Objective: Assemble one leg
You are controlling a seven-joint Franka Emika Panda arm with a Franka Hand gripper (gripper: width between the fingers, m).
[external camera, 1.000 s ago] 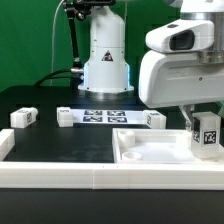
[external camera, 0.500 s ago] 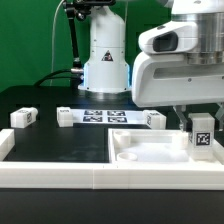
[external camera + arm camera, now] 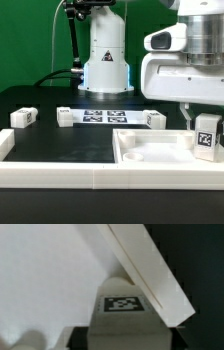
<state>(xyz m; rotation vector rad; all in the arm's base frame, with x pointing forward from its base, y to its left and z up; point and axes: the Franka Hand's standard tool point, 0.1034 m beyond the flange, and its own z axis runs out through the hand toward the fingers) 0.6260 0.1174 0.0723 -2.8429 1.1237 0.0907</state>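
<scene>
Gripper (image 3: 206,124) clamped on a leg (image 3: 207,137), upright, tag facing cam, at the exterior view's right over the right end of the rimmed white board (image 3: 150,153); can't tell if it touches the board floor. Wrist view: leg tag sits just beside the board's raised rim. 2nd leg (image 3: 24,117) on black table (image 3: 70,145), well apart at exterior view's left; marker board (image 3: 104,116) behind.
</scene>
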